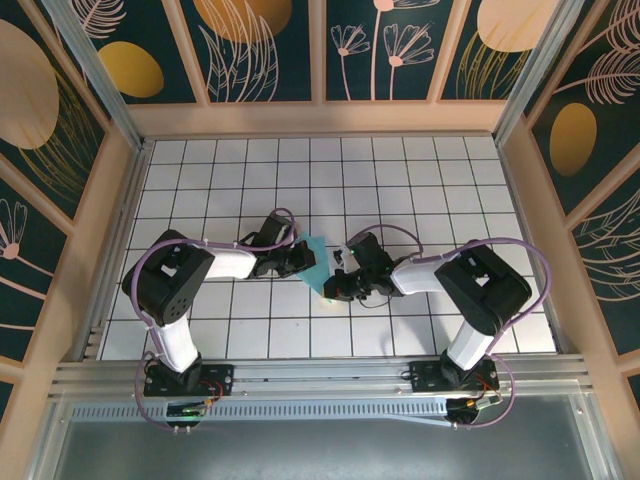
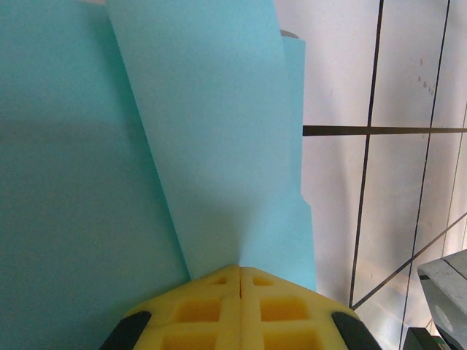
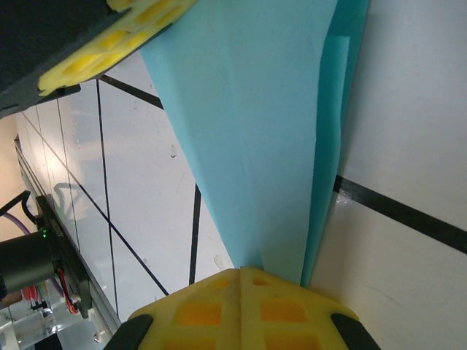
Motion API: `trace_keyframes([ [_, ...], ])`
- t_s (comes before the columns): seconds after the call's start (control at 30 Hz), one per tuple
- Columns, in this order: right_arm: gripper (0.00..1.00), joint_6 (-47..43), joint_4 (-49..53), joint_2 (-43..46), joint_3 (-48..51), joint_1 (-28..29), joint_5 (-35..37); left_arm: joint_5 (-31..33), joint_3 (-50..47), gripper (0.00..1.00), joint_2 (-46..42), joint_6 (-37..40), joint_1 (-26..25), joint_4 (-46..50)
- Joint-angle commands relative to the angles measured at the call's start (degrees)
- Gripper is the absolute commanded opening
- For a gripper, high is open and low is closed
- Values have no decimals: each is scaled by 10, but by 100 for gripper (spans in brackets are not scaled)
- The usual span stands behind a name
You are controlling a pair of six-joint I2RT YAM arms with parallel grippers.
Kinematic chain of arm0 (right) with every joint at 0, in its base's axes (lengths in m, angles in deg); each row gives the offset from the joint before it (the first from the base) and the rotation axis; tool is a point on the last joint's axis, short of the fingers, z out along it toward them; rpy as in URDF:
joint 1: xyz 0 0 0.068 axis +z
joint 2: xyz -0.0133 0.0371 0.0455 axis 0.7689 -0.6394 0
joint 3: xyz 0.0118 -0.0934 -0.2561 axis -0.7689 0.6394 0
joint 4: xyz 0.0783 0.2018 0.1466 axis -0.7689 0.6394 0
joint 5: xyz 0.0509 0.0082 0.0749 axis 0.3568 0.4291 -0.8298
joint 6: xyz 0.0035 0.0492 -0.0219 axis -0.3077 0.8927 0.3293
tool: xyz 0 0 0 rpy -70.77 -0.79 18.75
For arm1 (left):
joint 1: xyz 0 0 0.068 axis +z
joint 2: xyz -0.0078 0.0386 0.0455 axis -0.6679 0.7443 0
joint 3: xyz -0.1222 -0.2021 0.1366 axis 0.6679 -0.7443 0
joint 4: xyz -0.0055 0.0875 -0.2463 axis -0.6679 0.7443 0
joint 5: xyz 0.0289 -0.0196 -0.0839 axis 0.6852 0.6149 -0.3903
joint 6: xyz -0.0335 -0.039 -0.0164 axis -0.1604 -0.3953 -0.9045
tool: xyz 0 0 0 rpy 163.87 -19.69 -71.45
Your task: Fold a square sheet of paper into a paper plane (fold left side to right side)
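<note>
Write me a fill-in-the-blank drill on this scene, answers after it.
The folded teal-blue paper sheet sits ___ the left gripper and the right gripper.
Both grippers' yellow fingers are ___.
Black lines divide the white table into ___ tiles.
Missing words: between; shut; square.

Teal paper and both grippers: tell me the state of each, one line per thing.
thin light teal-blue paper sheet: folded into overlapping layers, pinched by both grippers.
left gripper: shut on the paper sheet's edge.
right gripper: shut on the paper sheet's narrow end.
</note>
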Motion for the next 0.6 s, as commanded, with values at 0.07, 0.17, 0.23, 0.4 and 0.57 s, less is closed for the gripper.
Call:
trace_keyframes([
  [0.07,0,-11,40,0,12,12,4,25,-6,0,28,11,-2,45],
  [0.17,0,-10,48,3,15,16,4,26,-6,0,29,11,-2,46],
  [0.23,0,-10,54,6,18,19,5,26,-5,0,29,12,-2,46],
  [0.4,0,-6,64,20,31,25,10,27,-5,0,31,12,-1,46],
  [0.57,0,-5,77,39,40,30,13,28,-3,0,33,12,-2,46],
])
